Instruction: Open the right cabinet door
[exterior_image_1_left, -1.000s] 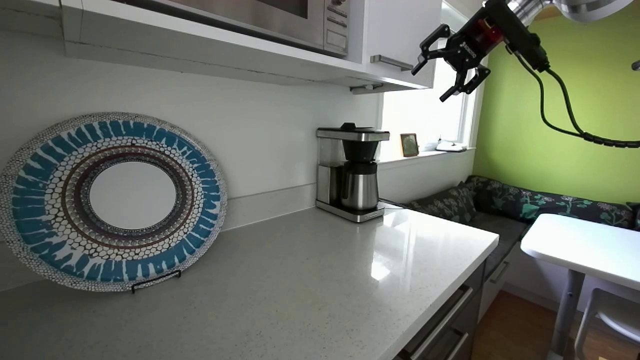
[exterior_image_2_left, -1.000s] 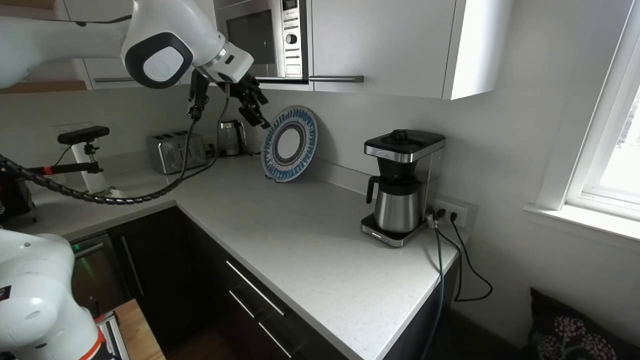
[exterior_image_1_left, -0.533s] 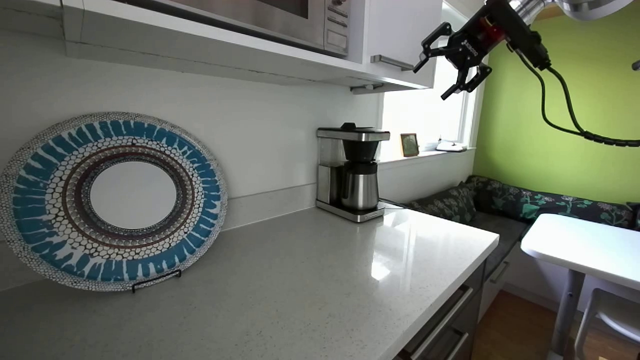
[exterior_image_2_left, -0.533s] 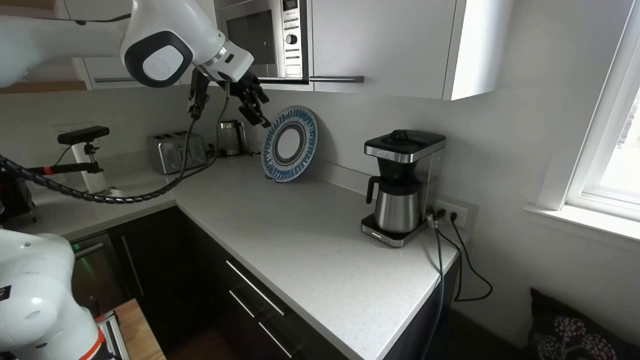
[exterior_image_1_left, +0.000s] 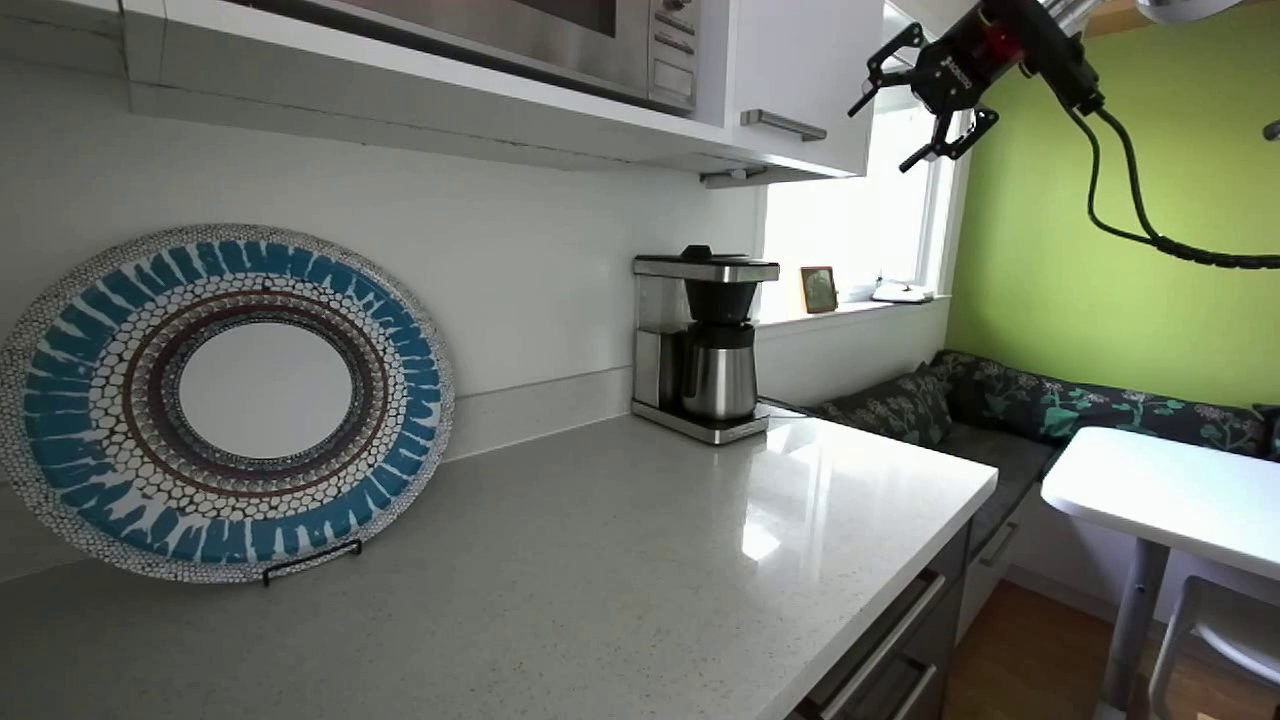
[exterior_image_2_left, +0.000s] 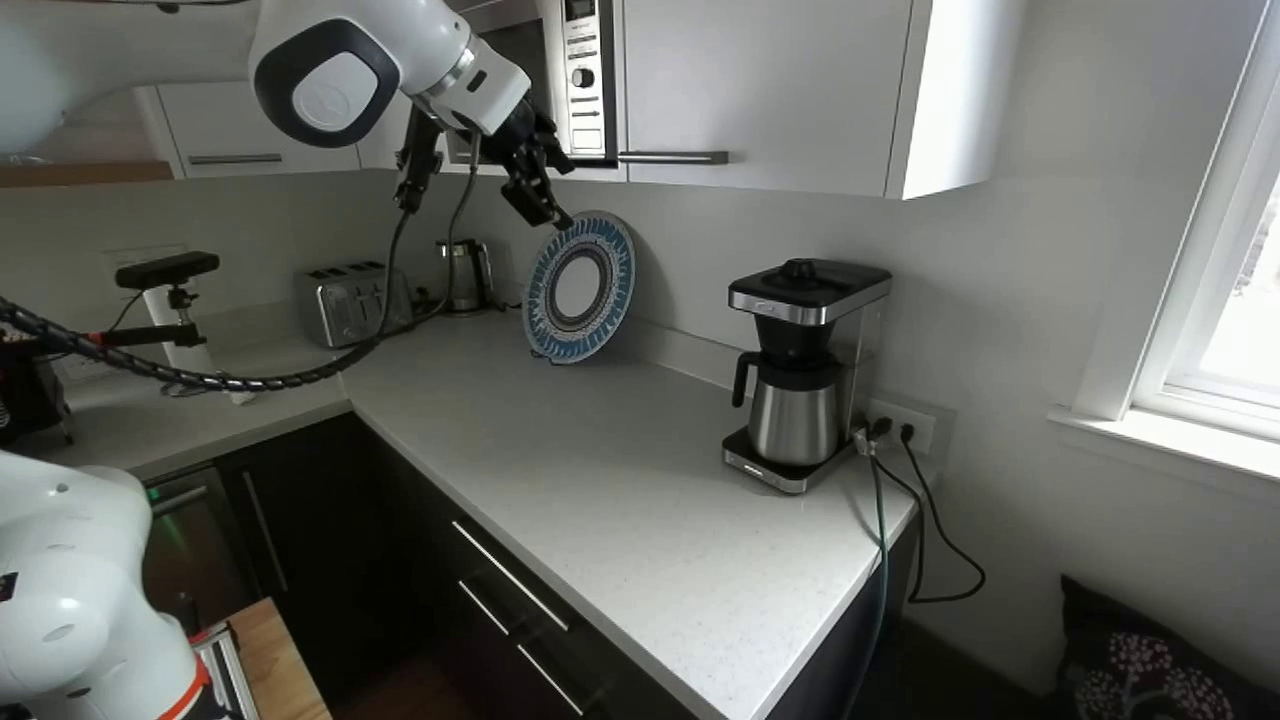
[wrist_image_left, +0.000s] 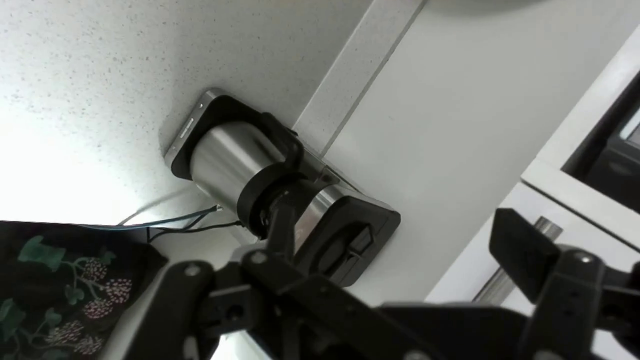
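Background surfaces consisted of a lime-green wall (exterior_image_1_left: 1130, 320) and a bright, white-framed window (exterior_image_1_left: 850, 230). Task status: the opening step was not yet done; no contact with the door was visible. The flat, white, rectangular right cabinet door (exterior_image_2_left: 765, 95) was closed, located in the white wall cabinet (exterior_image_2_left: 955, 110) next to a stainless-steel microwave (exterior_image_2_left: 583, 110). Its grey metal bar handle (exterior_image_2_left: 672, 158), mounted along the lower edge, was free. The black two-finger gripper (exterior_image_1_left: 880, 138) had its fingers spread wide, holding nothing, near the handle but apart from it. Remaining steps were judged to be: aligning the gripper with the handle, securing it, and drawing the door outward. Below, the pale, speckled tabletop (exterior_image_2_left: 600, 480) carried an upright black-and-silver coffee maker (exterior_image_2_left: 806, 376) and a round blue, white and brown decorative disc (exterior_image_1_left: 268, 390), tilted back on a thin black stand (exterior_image_1_left: 310, 559). Dark drawer fronts (exterior_image_2_left: 545, 641) were fitted beneath the tabletop. Dark floral cushions (exterior_image_1_left: 1060, 400) lay along the lime-green wall.
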